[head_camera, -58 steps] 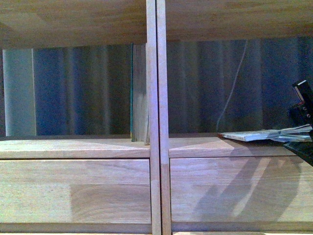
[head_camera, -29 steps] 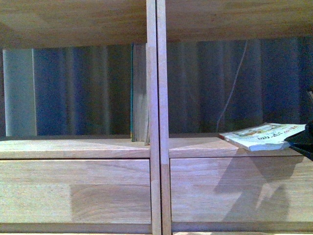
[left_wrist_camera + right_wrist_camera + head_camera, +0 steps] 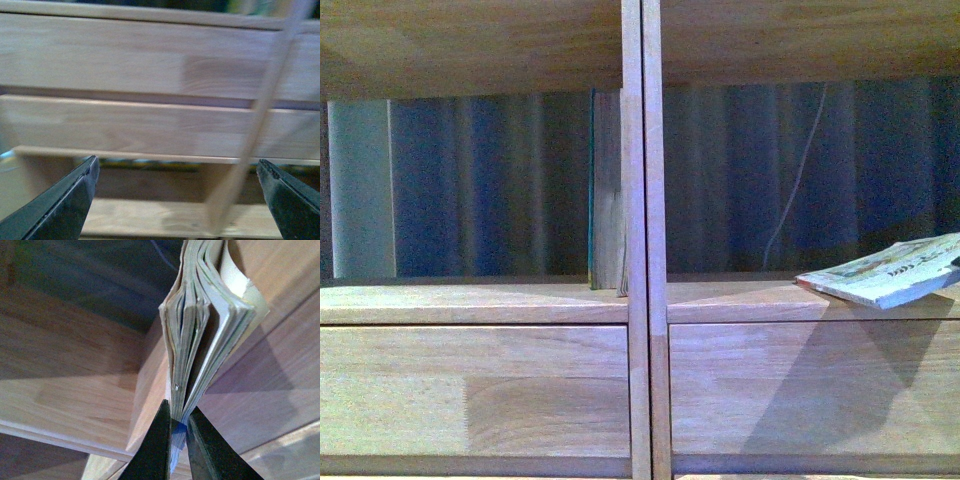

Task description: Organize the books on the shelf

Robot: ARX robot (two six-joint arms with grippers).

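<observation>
The light-wood shelf [image 3: 490,300] fills the front view, with a central vertical divider [image 3: 642,240] and flat drawer fronts below. A teal-covered book [image 3: 605,190] stands upright in the left cubby against the divider. The thin paperback book [image 3: 885,270] is tilted, its far end raised, over the right cubby's floor at the far right. My right gripper [image 3: 179,416] is shut on the paperback's [image 3: 205,315] edge; its pages fan apart. The right gripper does not show in the front view. My left gripper [image 3: 177,167] is open and empty, facing the drawer fronts [image 3: 150,60].
A thin pale cord [image 3: 795,180] hangs at the back of the right cubby. A pale panel [image 3: 360,190] stands at the left cubby's far left. A top board [image 3: 470,40] closes both cubbies above.
The paperback has moved right and its far end has lifted off the cubby floor. The right gripper's dark body, seen at the right edge before, has left the front view.
</observation>
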